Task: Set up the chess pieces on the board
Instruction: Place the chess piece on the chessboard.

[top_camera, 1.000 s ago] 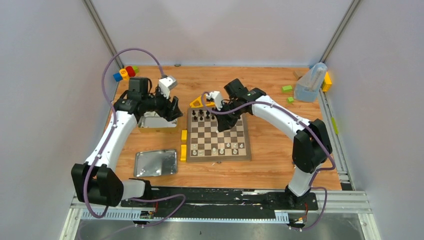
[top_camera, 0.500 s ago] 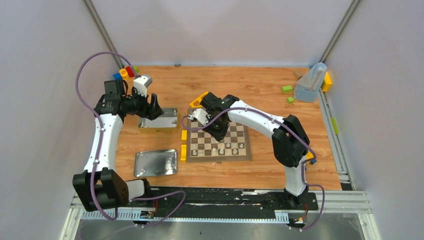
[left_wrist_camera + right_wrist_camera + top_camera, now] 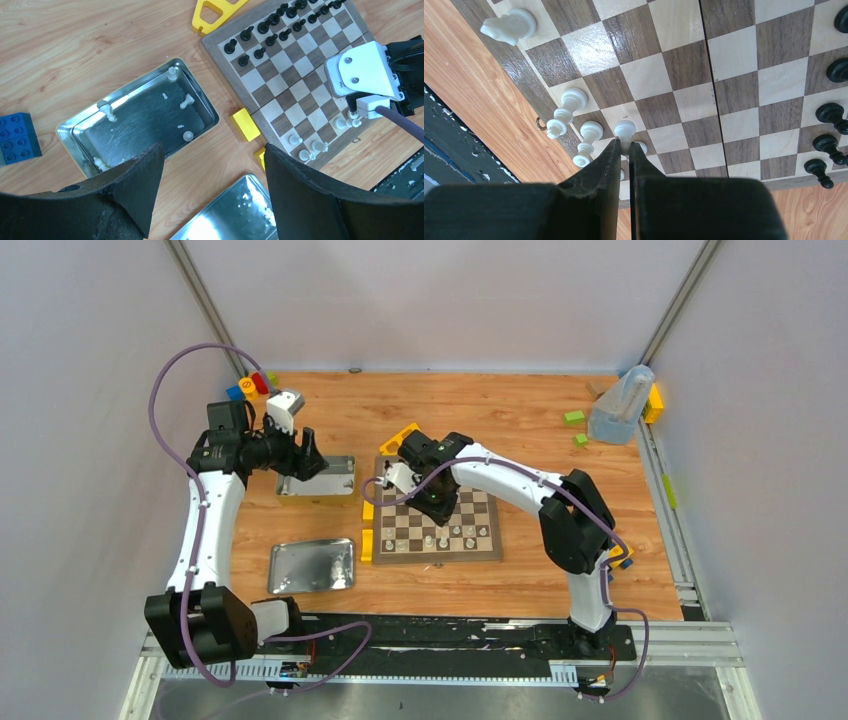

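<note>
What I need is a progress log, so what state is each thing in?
left tool, open, holding nothing.
right tool, shut on white piece.
board, partly set.
black pieces, standing in rows on the board.
tin, holding loose white pieces.

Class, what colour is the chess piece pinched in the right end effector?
The piece is white, clearest in the right wrist view.

The board point(image 3: 481, 519) lies mid-table, with pieces point(image 3: 230, 46) on its far rows and its near row. To its left are the far tin point(image 3: 340, 480), holding a few more, and the near tin point(image 3: 312, 566). Blocks point(image 3: 366, 544) lie at the board's left edge.
</note>
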Controlling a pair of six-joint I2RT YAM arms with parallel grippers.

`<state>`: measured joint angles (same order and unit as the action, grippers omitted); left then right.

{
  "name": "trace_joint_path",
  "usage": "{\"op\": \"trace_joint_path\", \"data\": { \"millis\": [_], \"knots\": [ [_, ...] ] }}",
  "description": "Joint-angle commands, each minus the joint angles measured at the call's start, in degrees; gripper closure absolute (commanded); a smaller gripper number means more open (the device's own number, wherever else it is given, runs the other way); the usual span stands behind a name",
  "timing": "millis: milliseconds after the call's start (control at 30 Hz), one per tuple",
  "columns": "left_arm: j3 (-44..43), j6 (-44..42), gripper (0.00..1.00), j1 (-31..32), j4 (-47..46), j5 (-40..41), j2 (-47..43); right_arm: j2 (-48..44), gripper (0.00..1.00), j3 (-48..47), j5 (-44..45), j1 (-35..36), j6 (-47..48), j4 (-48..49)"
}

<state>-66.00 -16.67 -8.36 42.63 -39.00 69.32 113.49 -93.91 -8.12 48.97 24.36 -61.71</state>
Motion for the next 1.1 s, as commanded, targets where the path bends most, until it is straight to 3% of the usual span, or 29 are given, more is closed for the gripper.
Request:
{"op": "trace_joint_path", "data": {
  "millis": [0,1067],
  "knots": [
    [0.45,0.46,0.19,-0.30,-0.32,-1.07,-1.58,0.74,0.97,-0.43,0.74,0.93,0.50,-0.16],
    [0.62,0.07,0.18,-0.36,-0.05,-1.59,-0.86,2.07,0.91,2.04,1.79,1.23,-0.10,1.58]
  ]
}}
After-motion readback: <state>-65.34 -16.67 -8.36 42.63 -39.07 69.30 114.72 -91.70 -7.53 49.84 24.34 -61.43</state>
